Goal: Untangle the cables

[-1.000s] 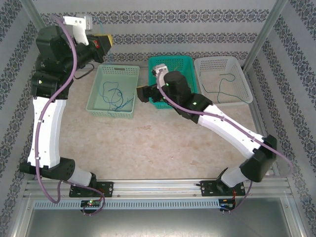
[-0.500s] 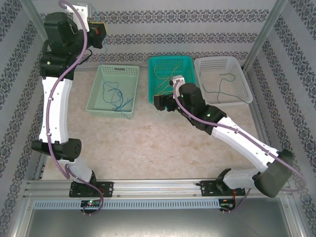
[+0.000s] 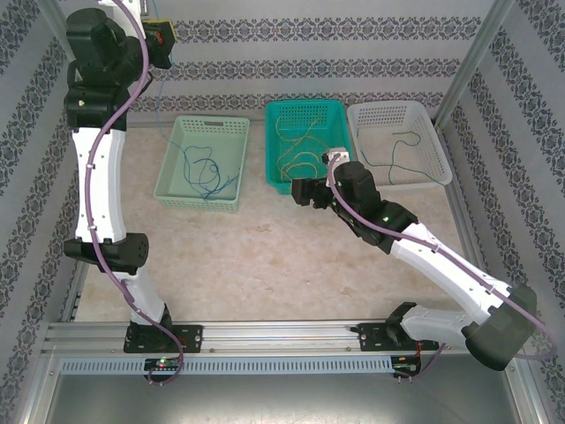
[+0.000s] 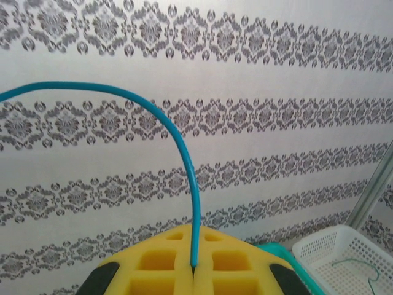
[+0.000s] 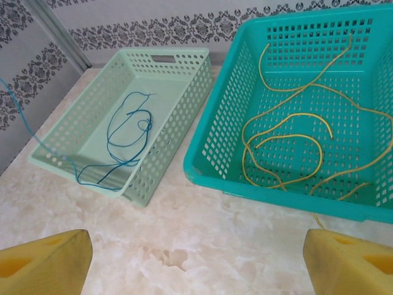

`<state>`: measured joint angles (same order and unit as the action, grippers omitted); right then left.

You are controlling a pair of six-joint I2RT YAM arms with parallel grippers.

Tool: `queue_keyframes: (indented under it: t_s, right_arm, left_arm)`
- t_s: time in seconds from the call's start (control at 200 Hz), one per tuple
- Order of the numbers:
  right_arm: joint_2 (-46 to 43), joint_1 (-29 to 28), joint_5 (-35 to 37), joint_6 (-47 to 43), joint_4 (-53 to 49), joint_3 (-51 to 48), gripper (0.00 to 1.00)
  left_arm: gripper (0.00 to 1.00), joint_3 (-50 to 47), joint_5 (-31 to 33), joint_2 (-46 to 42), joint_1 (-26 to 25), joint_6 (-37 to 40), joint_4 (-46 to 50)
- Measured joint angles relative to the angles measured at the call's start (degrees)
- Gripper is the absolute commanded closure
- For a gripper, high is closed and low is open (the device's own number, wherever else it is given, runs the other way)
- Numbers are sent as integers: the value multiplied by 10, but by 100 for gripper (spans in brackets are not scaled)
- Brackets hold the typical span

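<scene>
left arm raised high | left yellow-padded gripper (image 3: 164, 41) (image 4: 193, 270) pinching thin blue cable (image 4: 194, 209) | right arm extended low | right gripper (image 3: 300, 191) (image 5: 196, 263) spread wide

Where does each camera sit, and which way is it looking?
Top external: high behind the arms, looking down on the table, light green basket, teal basket and white basket; left arm and right arm show.
Left wrist: on the raised left arm, facing the wall; left gripper shows, shut on a blue cable.
Right wrist: low over the table, facing the light green and teal baskets; right gripper shows open, yellow fingers apart.
Shared: top and right wrist both see yellow cables in the teal basket.
</scene>
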<state>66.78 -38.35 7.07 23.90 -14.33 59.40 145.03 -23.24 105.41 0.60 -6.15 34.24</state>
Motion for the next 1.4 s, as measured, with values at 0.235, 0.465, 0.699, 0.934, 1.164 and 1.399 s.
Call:
queue_keyframes:
  t_s: [0.235, 0.465, 0.699, 0.934, 1.164, 1.399]
  right_arm:
    - [0, 0, 0, 2, 0, -3, 10]
    - [0, 0, 4, 5, 0, -11, 10]
    - [-18, 2, 17, 17, -1, -30, 10]
    - [-24, 11, 19, 21, -2, -33, 9]
    - [-10, 11, 19, 28, -1, -33, 8]
    - [-6, 21, 19, 28, -5, -35, 7]
  left_arm:
    - [100, 5, 10, 0, 7, -7, -33]
    - [100, -25, 4, 7, 7, -12, -42]
    - [100, -149, -3, 43, 7, -21, -23]
    - [95, -286, 0, 64, 7, -37, 16]
    - [80, -367, -2, 80, 7, -58, 29]
    - [45, -360, -12, 175, 7, -64, 89]
